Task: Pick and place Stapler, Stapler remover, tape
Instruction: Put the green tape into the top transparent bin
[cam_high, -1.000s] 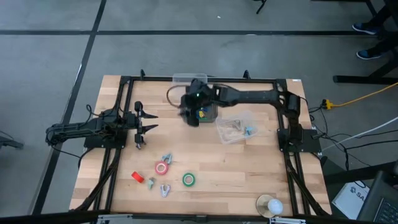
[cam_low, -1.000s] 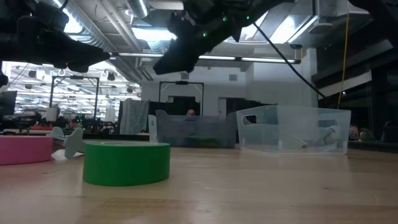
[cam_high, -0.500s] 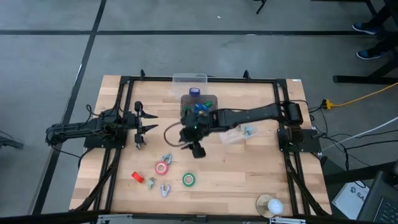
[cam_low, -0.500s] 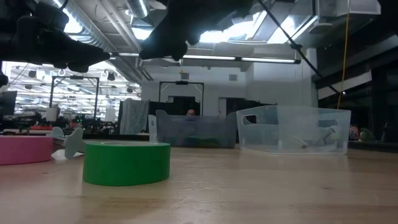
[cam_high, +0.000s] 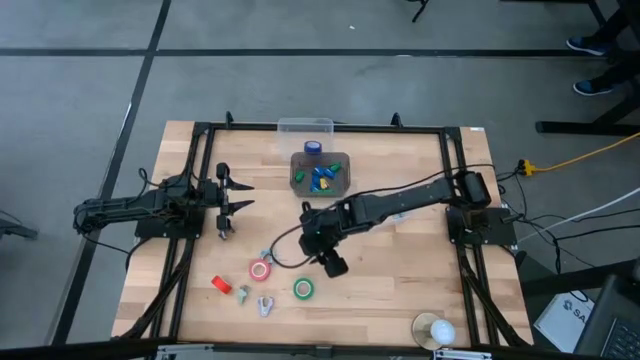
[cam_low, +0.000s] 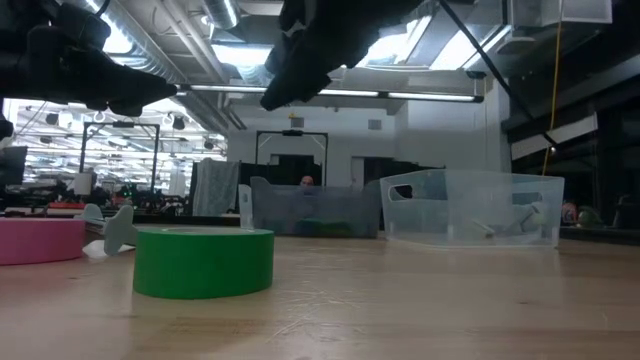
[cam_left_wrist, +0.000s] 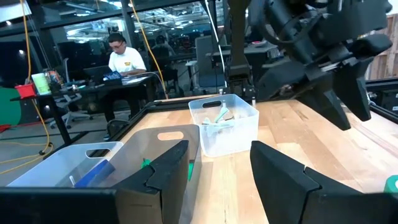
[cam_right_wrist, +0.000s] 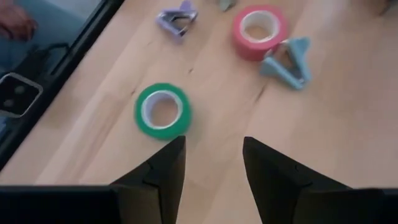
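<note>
Wooden tabletop (cam_high: 400, 290) w/ black frame rails. Right arm reaches diagonally across the middle; right claw (cam_high: 333, 262) hangs above the boards, fingers apart, nothing between them, near the green tape (cam_high: 303, 289). Left arm parked at the left edge; left claw (cam_high: 228, 208) open & empty. Bins at the far side: a grey one (cam_high: 319, 172) w/ blue, green & yellow bits, a clear one behind it w/ a blue tape roll (cam_high: 314, 147). Red-pink tape (cam_high: 261, 270) lies flat, left of green roll. Pale blue stapler remover (cam_right_wrist: 288, 61) touches the red-pink roll; a lilac one (cam_right_wrist: 176, 14) lies apart from it. Small red item (cam_high: 222, 285) left of them, unclear what
</note>
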